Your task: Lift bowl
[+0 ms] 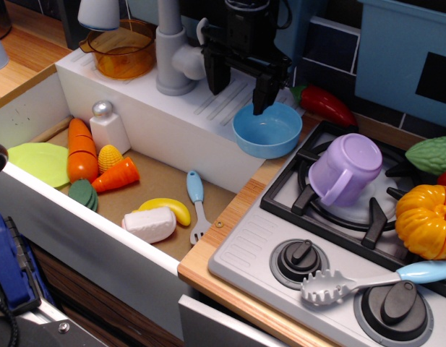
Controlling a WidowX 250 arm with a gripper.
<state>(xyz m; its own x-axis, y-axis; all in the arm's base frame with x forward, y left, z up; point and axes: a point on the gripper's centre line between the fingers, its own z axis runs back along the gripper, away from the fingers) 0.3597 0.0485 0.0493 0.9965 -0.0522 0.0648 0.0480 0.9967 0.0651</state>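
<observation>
The light-blue bowl (267,130) sits upright on the right end of the white drain board (172,119), at the counter edge by the stove. My black gripper (238,90) hangs just above and behind the bowl's far-left rim. Its jaws are spread wide; the right finger (264,94) reaches down to the bowl's back rim and the left finger (215,76) stands over the drain board. Nothing is between them.
A grey faucet (170,50) stands left of the gripper, with an amber pot (123,50) beyond. A red pepper (325,105) lies behind the bowl. A purple mug (347,168) rests on the stove (331,238). Toy food and a fork (196,206) lie in the sink.
</observation>
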